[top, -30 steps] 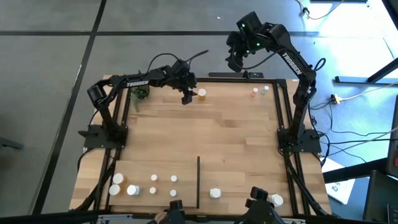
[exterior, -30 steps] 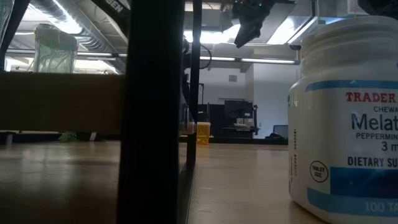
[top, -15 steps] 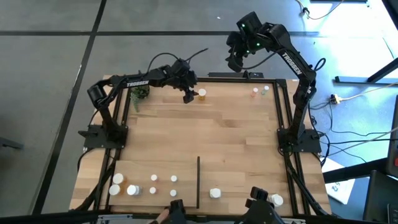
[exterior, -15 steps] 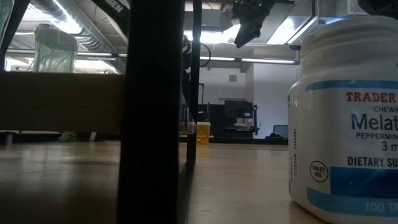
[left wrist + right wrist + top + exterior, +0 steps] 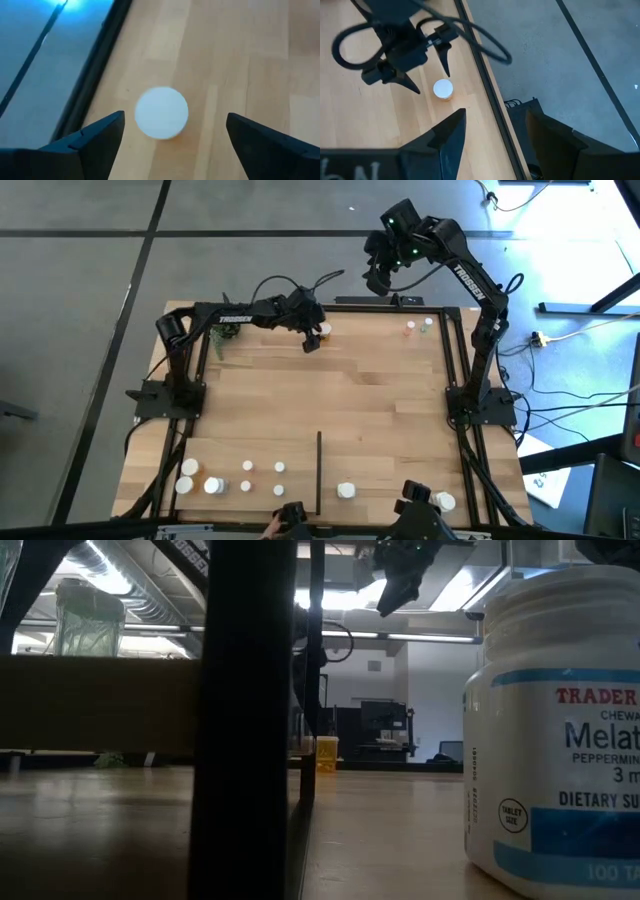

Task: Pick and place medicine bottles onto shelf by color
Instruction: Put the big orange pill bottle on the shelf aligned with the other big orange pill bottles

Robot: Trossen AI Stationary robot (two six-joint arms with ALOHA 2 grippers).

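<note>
The table top, a light-wood plank board edged with black rails, fills the high view, with a short black divider strip (image 5: 319, 470) near its front edge. The left gripper (image 5: 312, 335) hovers directly over a small orange bottle with a white cap (image 5: 324, 330) that stands upright close to the far rail; in the left wrist view its fingers (image 5: 95, 140) are spread wide on either side of the cap (image 5: 161, 112), clear of it and touching nothing. The right gripper (image 5: 378, 277) hangs raised beyond the far rail, looking down on the scene, its fingers (image 5: 445, 137) parted and empty. The step in hand looks like the approach to a pick: the next move calls for lowering the spread fingers around the bottle's body and closing squarely, since so small a bottle could tip or slide against the rail. As for what the table holds: two more small bottles (image 5: 416, 328) stand at the far right corner, a cluster of white-capped bottles (image 5: 232, 475) sits left of the divider, including one orange one, and two white bottles (image 5: 346, 491) lie right of it. A small potted plant (image 5: 224, 330) stands at the far left.
</note>
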